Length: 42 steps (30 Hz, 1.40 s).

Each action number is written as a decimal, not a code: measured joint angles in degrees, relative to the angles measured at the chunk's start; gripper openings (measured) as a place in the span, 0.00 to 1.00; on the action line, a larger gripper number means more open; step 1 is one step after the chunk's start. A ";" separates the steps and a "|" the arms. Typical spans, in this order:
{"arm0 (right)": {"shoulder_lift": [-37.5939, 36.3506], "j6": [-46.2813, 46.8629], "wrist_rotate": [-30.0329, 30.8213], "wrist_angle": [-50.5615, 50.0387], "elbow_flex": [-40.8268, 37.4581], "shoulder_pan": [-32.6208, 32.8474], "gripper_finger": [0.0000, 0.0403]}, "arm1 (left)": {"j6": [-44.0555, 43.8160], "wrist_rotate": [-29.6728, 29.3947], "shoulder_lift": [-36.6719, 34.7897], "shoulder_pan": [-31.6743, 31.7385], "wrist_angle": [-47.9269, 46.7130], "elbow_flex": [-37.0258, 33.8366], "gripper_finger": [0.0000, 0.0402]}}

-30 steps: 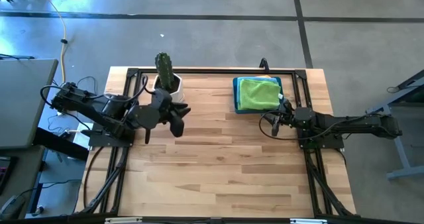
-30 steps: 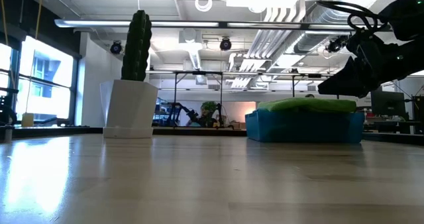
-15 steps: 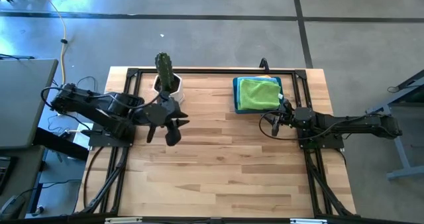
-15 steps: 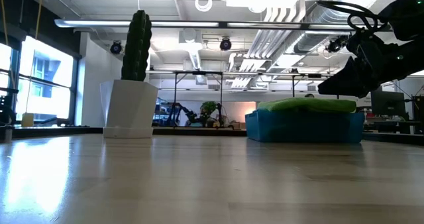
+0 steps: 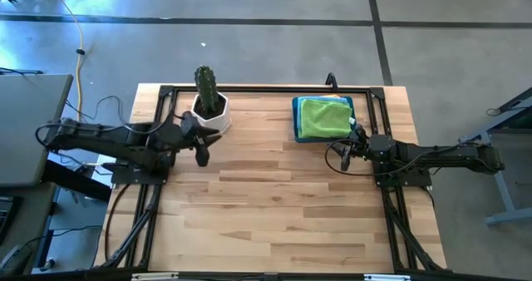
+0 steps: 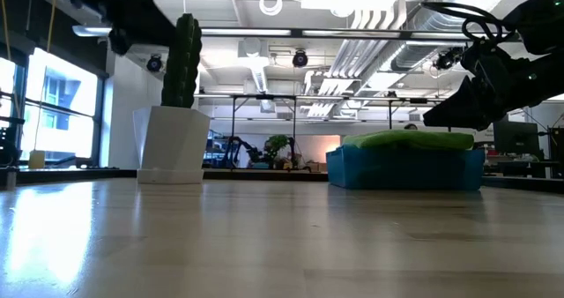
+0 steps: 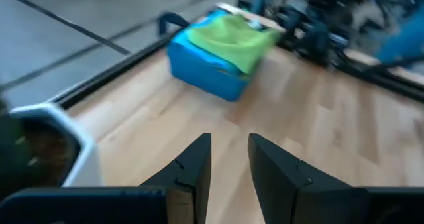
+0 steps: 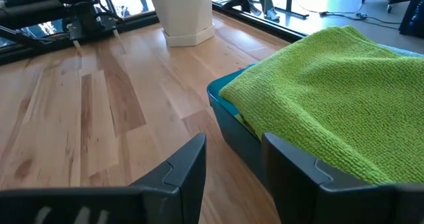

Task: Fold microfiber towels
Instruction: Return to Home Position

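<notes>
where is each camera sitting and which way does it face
High: above the table, looking straight down; both arms, left pincer and right pincer show.
Low: tabletop height, level across to the cactus pot and blue bin; arms at upper corners.
Left wrist: over its open pincer toward the bin.
Right wrist: over its open pincer, close on the green towel.
Shared: every view shows bin and towel.

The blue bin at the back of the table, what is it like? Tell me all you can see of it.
The blue bin is a low, rectangular box that looks like rigid plastic. It stands flat on the wooden table near the far edge, right of the middle. A folded lime green towel lies on top, bulging above the rim and hiding the inside. The right gripper hangs just beside it, jaws apart, apparently not touching it.
</notes>
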 joint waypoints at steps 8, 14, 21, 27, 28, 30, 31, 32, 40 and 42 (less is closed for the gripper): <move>0.00 0.00 0.00 -0.33 0.00 0.00 0.35 | 0.04 -1.50 -9.87 5.22 19.50 -17.47 0.22; 0.00 0.00 0.00 -0.50 0.00 0.00 0.35 | 0.04 -1.04 -13.75 5.28 34.43 -27.54 0.22; 0.00 0.00 0.02 -0.78 0.00 0.00 0.35 | 0.04 -1.35 -15.73 5.28 37.22 -32.76 0.22; 0.00 0.00 0.02 -0.87 0.00 0.00 0.35 | -4.47 -1.09 -17.68 5.28 36.42 -34.97 0.22; 0.00 0.00 0.02 -0.87 0.00 0.00 0.35 | -6.12 -0.79 -18.00 5.28 36.37 -34.97 0.22; 0.00 0.00 0.02 -0.92 -0.01 0.00 0.35 | -10.08 0.68 -18.57 5.26 36.38 -34.94 0.22; 0.00 0.00 0.02 -0.92 -0.02 0.00 0.35 | -12.10 1.69 -18.96 5.28 36.33 -34.94 0.22; 0.00 0.00 0.02 -0.92 -0.02 0.00 0.35 | -14.00 2.95 -19.32 5.28 36.25 -34.94 0.22; -0.02 0.00 0.02 -1.13 -0.02 0.00 0.35 | -16.99 10.19 -24.46 5.28 30.41 -34.92 0.22; -0.02 0.00 0.02 -1.11 -0.02 0.00 0.35 | -17.02 10.32 -26.55 5.28 29.99 -34.92 0.22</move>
